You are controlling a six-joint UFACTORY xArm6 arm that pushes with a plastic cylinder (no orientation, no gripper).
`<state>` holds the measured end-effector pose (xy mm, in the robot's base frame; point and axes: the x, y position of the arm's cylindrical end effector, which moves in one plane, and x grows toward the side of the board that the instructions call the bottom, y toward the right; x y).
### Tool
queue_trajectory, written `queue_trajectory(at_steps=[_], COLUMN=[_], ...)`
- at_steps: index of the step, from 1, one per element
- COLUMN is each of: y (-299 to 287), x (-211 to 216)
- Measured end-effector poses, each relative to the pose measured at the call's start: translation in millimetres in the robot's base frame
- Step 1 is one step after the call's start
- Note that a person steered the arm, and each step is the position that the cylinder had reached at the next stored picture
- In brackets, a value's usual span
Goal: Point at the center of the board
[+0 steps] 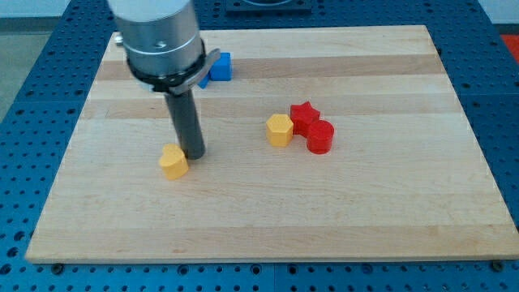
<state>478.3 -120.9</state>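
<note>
We logged the wooden board (405,203) as our landmark. No claw on this rig to be apart, together or clamped — only a dark rod, and our tip (193,153) rested on the board's left half, just beside a yellow block (173,161), to that block's upper right. Whether tip and block touched we could not tell. The board's centre lay to the tip's right, bare wood below a cluster of a yellow hexagonal block (279,129), a red star block (304,116) and a red round block (319,137). A blue block (220,67) sat near the board's top edge. We judged the pointing unfinished — a rightward slide remained.
</note>
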Motion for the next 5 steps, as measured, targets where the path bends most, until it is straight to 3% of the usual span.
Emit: queue_trajectory(at_steps=[3, 4, 5], y=[-67, -66, -31], x=[40, 33, -4])
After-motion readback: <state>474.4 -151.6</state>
